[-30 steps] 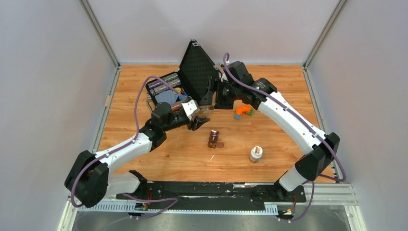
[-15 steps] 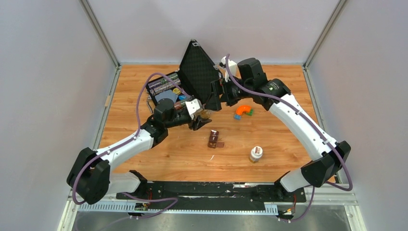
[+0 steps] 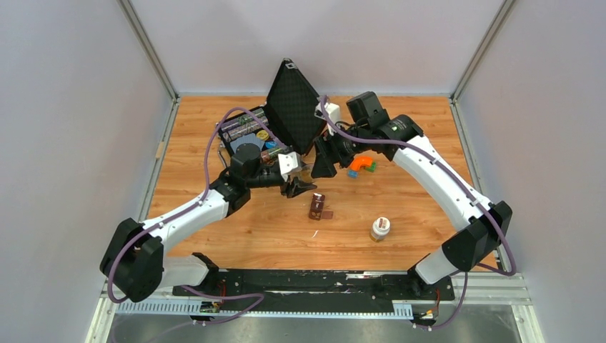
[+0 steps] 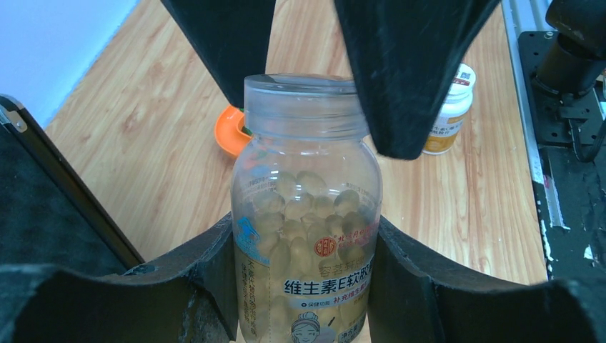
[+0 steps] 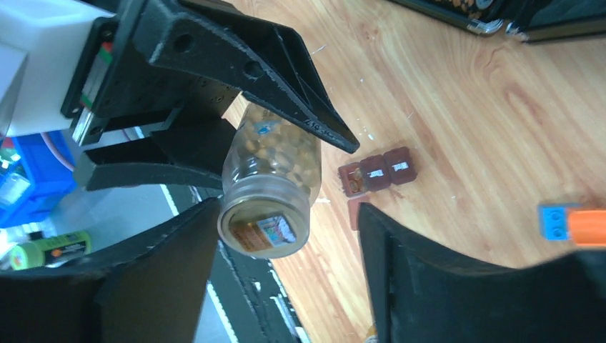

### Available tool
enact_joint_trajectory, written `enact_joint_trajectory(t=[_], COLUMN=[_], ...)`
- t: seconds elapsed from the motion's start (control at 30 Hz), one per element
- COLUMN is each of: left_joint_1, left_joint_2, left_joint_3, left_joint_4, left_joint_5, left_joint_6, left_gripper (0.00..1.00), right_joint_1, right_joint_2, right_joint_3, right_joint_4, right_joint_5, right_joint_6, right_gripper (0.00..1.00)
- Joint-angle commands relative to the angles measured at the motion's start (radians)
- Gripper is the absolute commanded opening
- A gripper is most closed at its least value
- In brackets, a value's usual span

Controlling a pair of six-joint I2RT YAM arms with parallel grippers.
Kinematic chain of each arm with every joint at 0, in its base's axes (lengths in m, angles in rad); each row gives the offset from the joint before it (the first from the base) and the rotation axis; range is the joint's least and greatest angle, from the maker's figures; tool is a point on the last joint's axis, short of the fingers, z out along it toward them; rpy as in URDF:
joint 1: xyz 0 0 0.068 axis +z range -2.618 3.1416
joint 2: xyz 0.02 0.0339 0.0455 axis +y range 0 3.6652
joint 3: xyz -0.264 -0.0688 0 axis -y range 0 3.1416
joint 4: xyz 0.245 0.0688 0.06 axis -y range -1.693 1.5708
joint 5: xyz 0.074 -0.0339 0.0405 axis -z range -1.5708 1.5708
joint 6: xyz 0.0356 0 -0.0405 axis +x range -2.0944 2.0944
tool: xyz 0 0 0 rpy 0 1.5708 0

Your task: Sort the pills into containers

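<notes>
Left tool (image 4: 304, 243) clamped on pill bottle (image 4: 307, 193), presenting its cap to right tool (image 5: 287, 211), jaws apart astride it, presumably for unscrewing.

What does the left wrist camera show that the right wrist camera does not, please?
Only the left wrist view clearly shows the small white bottle standing on the table. Only the right wrist view shows the brown pill box, with one lid open. Both show the clear pill bottle gripped in the left claw, and the orange piece behind it.
</notes>
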Motion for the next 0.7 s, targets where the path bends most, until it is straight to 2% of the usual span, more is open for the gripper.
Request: enact_joint_trajectory(t=[0.0,0.07,0.17,0.27,0.43,0.57,0.6,0.67], left_joint_1=[0.003,0.003,0.003,0.003,0.003,0.003,0.003,0.003], left_joint_2=[-0.001,0.0,0.004,0.008,0.014,0.014,0.013,0.006], left_joint_3=[0.044,0.041,0.033,0.018,0.006,0.003,0.001,-0.002], left_joint_4=[0.056,0.073,0.115,0.162,0.199,0.197,0.197,0.195], left_joint_5=[0.03,0.024,-0.016,-0.061,-0.144,-0.198,-0.208,-0.23], left_joint_6=[-0.001,-0.012,-0.033,-0.068,-0.077,-0.074,-0.073,-0.077], left_gripper=[0.0,0.0,0.0,0.0,0.0,0.0,0.0,0.0], right_joint_1=[-0.001,-0.001,-0.001,0.006,0.039,0.045,0.047,0.049], right_joint_2=[0.026,0.042,0.054,0.037,0.037,0.04,0.04,0.043], right_joint_3=[0.048,0.052,0.044,0.001,-0.001,0.024,0.029,0.055], right_joint_4=[-0.004,0.003,0.038,0.118,0.174,0.182,0.191,0.194], right_joint_5=[-0.026,-0.022,-0.017,0.001,0.162,0.272,0.282,0.301], right_joint_6=[0.03,0.096,0.216,0.349,0.612,0.812,0.82,0.793], right_gripper=[0.61,0.49,0.37,0.33,0.31,0.34,0.38,0.63])
